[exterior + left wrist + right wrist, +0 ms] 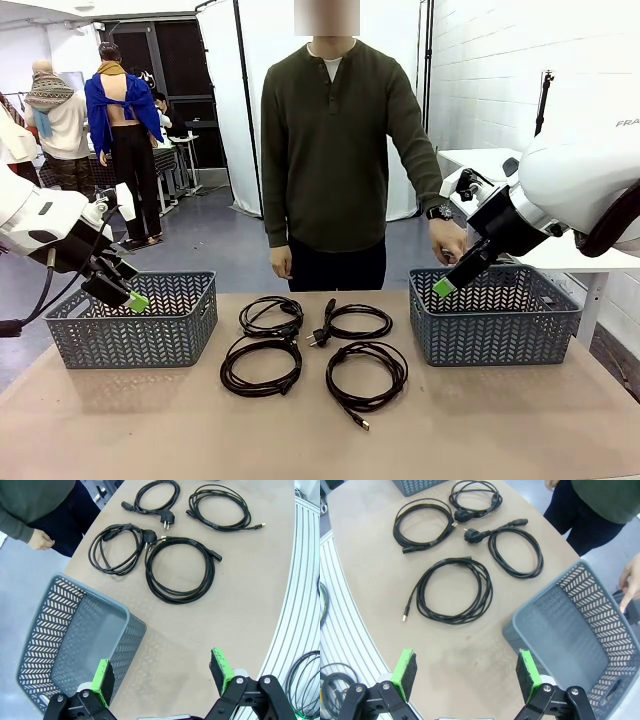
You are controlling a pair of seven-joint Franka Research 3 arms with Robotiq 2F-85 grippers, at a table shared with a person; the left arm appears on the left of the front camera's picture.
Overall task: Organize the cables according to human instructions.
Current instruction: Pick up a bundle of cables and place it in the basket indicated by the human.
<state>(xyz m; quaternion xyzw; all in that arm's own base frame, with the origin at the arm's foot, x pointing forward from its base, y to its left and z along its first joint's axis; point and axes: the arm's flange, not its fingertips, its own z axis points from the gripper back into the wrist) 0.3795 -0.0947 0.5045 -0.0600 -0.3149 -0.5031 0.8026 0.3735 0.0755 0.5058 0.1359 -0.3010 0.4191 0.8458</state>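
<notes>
Nearest the camera, the tan flat-topped bench is bare along its front edge.

Mid-bench, centre of the frame: the four black coiled cables lie flat in a two-by-two block. The two larger loops are nearer and the two smaller loops sit just behind them. On the left side of the frame the near and far loops touch; the right-hand pair lie close together, and I cannot tell whether they touch. All four rest on the bench surface, between the baskets and outside both.

Left of the frame: a grey lattice plastic basket stands upright. The left gripper hangs above its inner corner, jaws wide and holding nothing.

Right of the frame: a second grey lattice plastic basket stands upright. The right gripper hangs over its inner edge, jaws wide and holding nothing.

Far side, upper centre: a person in a dark olive long-sleeved shirt stands at the bench edge with one arm down and the other reaching out sideways. The hand at frame right points at the second basket from just behind it, near the right gripper.
</notes>
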